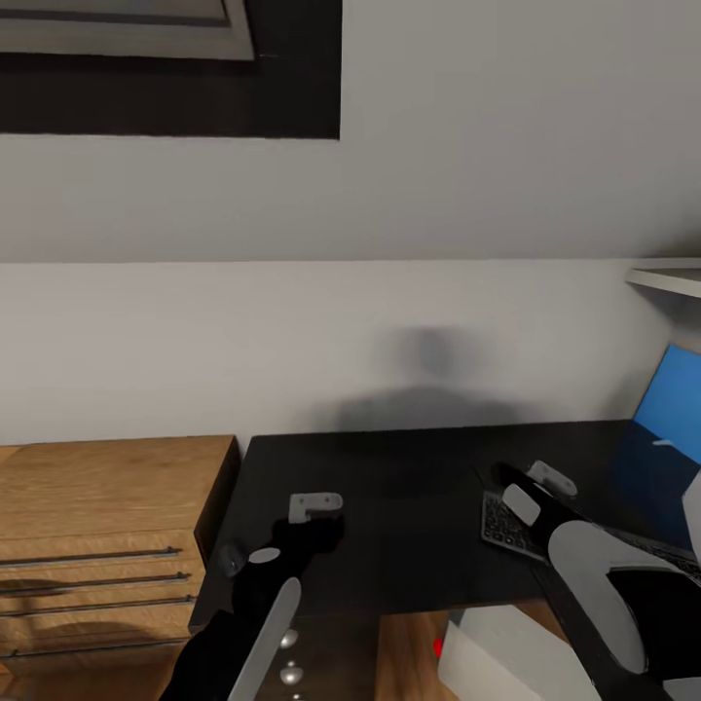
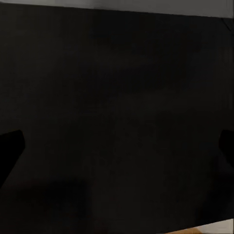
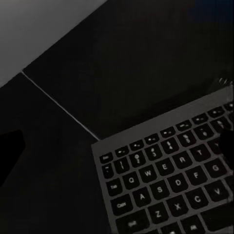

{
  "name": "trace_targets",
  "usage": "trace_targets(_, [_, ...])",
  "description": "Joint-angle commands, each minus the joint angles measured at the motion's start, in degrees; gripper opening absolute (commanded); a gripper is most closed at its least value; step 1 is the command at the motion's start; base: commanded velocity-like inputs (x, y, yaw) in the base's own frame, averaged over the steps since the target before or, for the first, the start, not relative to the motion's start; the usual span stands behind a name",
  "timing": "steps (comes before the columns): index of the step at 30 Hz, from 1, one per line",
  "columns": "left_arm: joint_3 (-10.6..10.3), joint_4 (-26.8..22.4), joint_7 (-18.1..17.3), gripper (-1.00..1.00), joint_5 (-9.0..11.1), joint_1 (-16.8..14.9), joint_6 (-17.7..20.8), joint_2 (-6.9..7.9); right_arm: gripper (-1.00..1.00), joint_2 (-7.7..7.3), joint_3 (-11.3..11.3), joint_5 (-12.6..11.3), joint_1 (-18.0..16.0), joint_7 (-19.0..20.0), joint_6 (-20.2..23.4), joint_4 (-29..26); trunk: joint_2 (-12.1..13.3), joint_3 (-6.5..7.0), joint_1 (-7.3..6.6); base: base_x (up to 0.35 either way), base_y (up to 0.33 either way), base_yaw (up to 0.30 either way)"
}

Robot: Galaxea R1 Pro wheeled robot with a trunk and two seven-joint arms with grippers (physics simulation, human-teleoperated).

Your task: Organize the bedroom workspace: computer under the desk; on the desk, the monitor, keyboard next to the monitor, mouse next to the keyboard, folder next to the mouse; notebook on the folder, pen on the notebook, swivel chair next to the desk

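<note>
The desk [image 1: 409, 487] has a glossy black top and runs along the white wall. The keyboard [image 1: 504, 526] lies flat on it at the right, dark keys in a thin silvery frame, partly covered by my right arm. My right gripper [image 1: 538, 484] hovers over the keyboard's left end [image 3: 165, 180]; in the right wrist view it [image 3: 117, 146] is open, fingers spread wide. My left gripper [image 1: 316, 514] hangs over bare desk top [image 2: 117, 97] near the front left, open [image 2: 117, 146] and holding nothing. The computer [image 1: 516, 647], white with a red dot, shows below the desk's front edge.
A light wooden drawer unit [image 1: 97, 526] stands against the desk's left end. At the right, a blue panel [image 1: 677, 399] leans by the wall under a white shelf [image 1: 672, 277]. A pale object [image 1: 692, 511] shows at the right edge. A black-framed skylight [image 1: 166, 68] is above.
</note>
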Motion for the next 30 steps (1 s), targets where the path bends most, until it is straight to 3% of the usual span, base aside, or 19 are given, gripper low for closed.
trace_targets(1, [-0.2,0.0,0.6,1.00,0.6,-0.1,0.2,0.03,1.00,-0.42,0.4,-1.3,0.0,-0.2,0.1,0.0,-0.1,-0.08,0.02,0.100,0.000,0.000])
trace_targets(4, [-0.3,0.0,0.6,1.00,0.6,-0.1,0.2,0.07,1.00,-1.41,0.4,-3.0,0.0,-0.2,0.7,0.0,-0.1,-0.08,0.02,0.057,0.000,0.000])
trace_targets(5, [-0.4,0.1,0.6,1.00,0.6,-0.1,0.2,0.10,1.00,-2.43,0.4,-3.8,-0.1,-0.3,0.9,0.0,-0.1,-0.08,0.02,0.036,-0.006,0.000])
trace_targets(12, [-0.5,0.1,0.6,1.00,0.6,-0.1,0.2,0.10,1.00,-3.66,-1.3,-4.3,0.0,-0.6,1.5,0.2,-0.1,-0.08,0.02,0.119,-0.061,0.000])
trace_targets(15, [-0.5,-1.3,0.6,1.00,0.7,-0.1,0.2,0.11,1.00,-4.42,-2.5,-4.4,-0.1,-0.8,7.2,0.2,-0.1,-0.08,0.02,0.025,-0.014,0.000])
trace_targets(16, [-0.4,-2.4,0.7,1.00,1.3,-0.1,0.1,0.12,1.00,-4.82,-2.8,-4.3,-0.1,-0.9,12.5,0.0,-0.1,-0.08,0.02,0.007,-0.004,0.000])
trace_targets(19, [-0.4,-2.9,0.7,1.00,1.8,-0.1,0.1,0.11,1.00,-5.10,-2.9,-4.2,-0.1,-0.9,14.9,-0.3,-1.3,-0.62,0.68,0.005,-0.003,0.000])
trace_targets(30, [-0.4,-3.3,0.9,1.00,2.9,-0.1,0.2,0.11,1.00,-6.03,-3.2,-4.2,-0.1,-0.7,15.7,-1.0,-5.7,-2.60,3.10,0.001,0.000,0.000])
